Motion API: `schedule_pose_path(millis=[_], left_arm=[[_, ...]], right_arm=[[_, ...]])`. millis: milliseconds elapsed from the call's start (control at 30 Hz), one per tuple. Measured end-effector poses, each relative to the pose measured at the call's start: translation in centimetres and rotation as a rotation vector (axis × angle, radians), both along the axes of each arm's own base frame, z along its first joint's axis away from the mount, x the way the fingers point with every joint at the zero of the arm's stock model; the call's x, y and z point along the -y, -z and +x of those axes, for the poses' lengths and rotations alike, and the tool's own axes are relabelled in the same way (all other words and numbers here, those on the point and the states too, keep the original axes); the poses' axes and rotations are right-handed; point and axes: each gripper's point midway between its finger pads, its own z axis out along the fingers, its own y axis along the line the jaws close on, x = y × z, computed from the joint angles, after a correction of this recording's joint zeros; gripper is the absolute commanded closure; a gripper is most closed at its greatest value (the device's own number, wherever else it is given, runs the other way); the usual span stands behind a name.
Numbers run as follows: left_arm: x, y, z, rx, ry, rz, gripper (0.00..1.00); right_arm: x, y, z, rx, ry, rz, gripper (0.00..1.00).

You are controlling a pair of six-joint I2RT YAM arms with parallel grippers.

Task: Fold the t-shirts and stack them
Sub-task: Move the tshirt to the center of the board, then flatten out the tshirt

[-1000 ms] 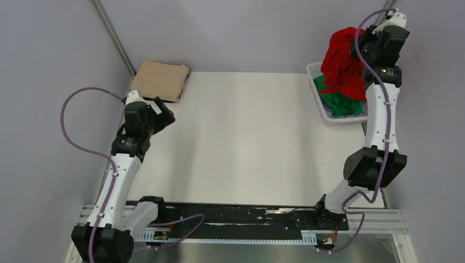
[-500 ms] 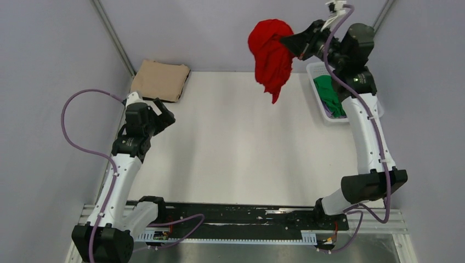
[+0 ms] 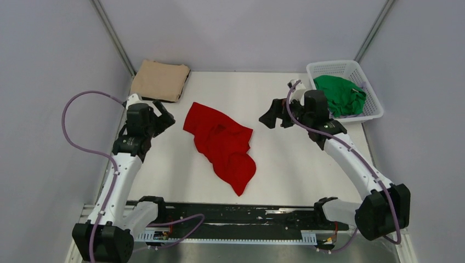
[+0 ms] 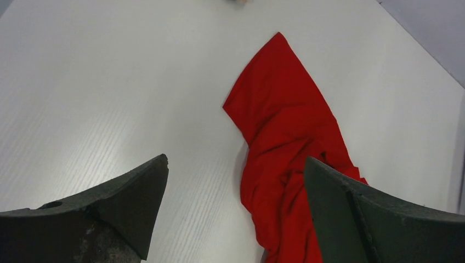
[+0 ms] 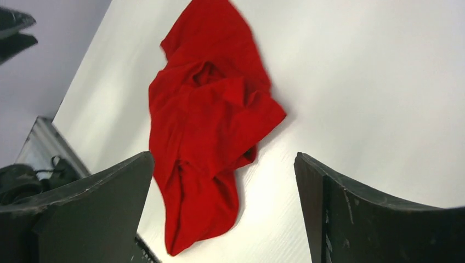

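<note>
A bright red t-shirt (image 3: 222, 143) lies crumpled on the white table (image 3: 307, 164), left of centre, running diagonally toward the front edge. In the left wrist view the red t-shirt (image 4: 285, 131) lies ahead and to the right, partly behind the right finger. From the right wrist the same t-shirt (image 5: 208, 120) lies below and ahead. A tan t-shirt (image 3: 160, 80) lies folded at the back left corner. A green t-shirt (image 3: 341, 94) fills the basket. My left gripper (image 3: 164, 112) (image 4: 236, 159) is open and empty, left of the red shirt. My right gripper (image 3: 270, 118) (image 5: 224, 154) is open and empty, to its right.
The white lattice basket (image 3: 335, 64) stands at the back right corner of the table. Grey walls close in on the left, back and right. The black rail with the arm bases (image 3: 241, 216) runs along the near edge.
The right arm swung the red t-shirt out of the basket and over the table, then opened and let it drop. The shirt now lies on the table. The left arm has not moved.
</note>
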Motion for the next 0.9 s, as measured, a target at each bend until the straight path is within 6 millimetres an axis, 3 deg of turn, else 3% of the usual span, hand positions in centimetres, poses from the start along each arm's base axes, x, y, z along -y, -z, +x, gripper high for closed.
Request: schedule_pose_path(millis=[167, 267, 433, 667, 767, 900], left_arm=[[1.3, 2.8, 0.9, -0.098, 0.050, -0.045, 0.00], [2.5, 5.2, 1.4, -0.179, 0.097, -0.081, 0.00], [3.8, 9.4, 3.0, -0.309, 0.149, -0.119, 0.00], [4.6, 14.6, 7.4, -0.466, 0.181, -0.129, 0.00], [4.8, 16.1, 9.1, -0.503, 0.192, -0.128, 0.00], [5.7, 18.0, 9.8, -0.536, 0.225, -0.153, 0.00]], right_arm=[[2.9, -4.5, 0.2, 0.178, 0.171, -0.010, 0.00], [3.2, -4.5, 0.5, 0.183, 0.205, 0.005, 0.00], [2.4, 0.1, 1.4, 0.020, 0.214, -0.002, 0.00], [-0.1, 7.5, 1.6, -0.222, 0.189, -0.041, 0.00], [-1.0, 9.5, 1.2, -0.282, 0.175, -0.060, 0.00], [-1.9, 11.4, 0.8, -0.338, 0.160, -0.081, 0.00]])
